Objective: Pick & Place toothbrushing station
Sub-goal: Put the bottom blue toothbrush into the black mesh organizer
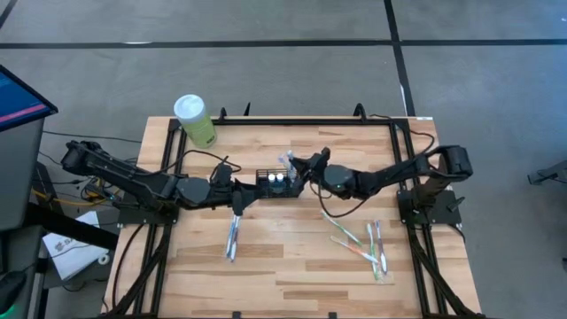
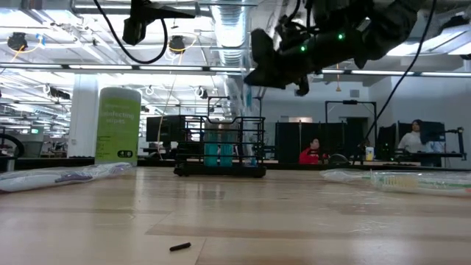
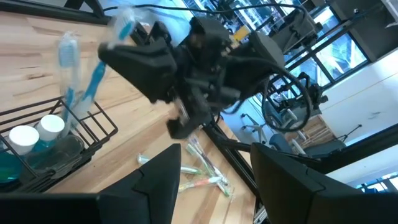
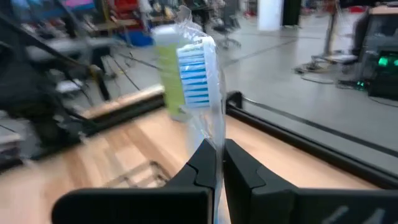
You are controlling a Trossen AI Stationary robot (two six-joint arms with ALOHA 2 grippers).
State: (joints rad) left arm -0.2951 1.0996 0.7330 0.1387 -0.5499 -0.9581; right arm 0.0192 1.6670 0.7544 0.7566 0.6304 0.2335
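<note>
- We see the toothbrushing station [image 1: 275, 182], a small black wire-mesh caddy, standing upright on the wooden surface [image 1: 283, 266] near its middle, between the two arms.
- In the low view the caddy [image 2: 221, 147] rests flat on the surface, with blue-tinted bottles inside it; the left wrist view shows two white caps [image 3: 37, 130] in one of its compartments.
- Our right gripper [image 1: 295, 165] hangs just above the caddy's right end, jaws pressed together on a wrapped toothbrush [image 4: 198, 81] with blue and white bristles.
- That toothbrush stands up from the jaws in its clear wrapper; in the left wrist view its blue handle [image 3: 93, 81] slants down toward the caddy, and we cannot tell whether it touches the wire.
- Our left gripper [image 1: 241, 192] sits just beside the caddy's left end, high over the surface, jaws parted and holding nothing; its two dark fingers [image 3: 158, 180] show a clear gap between them.
- A green canister with a white lid [image 1: 194, 120] stands upright near the surface's far left corner, well apart from the caddy.
- A wrapped toothbrush [image 1: 233, 237] lies on the surface in front of the left gripper.
- Several more wrapped toothbrushes [image 1: 363, 244] lie scattered on the right side of the surface.
- A small dark object [image 2: 179, 247] lies on the near part of the surface in the low view; we cannot tell what it is.
- People [image 2: 313, 151] sit in the room beyond the surface.
</note>
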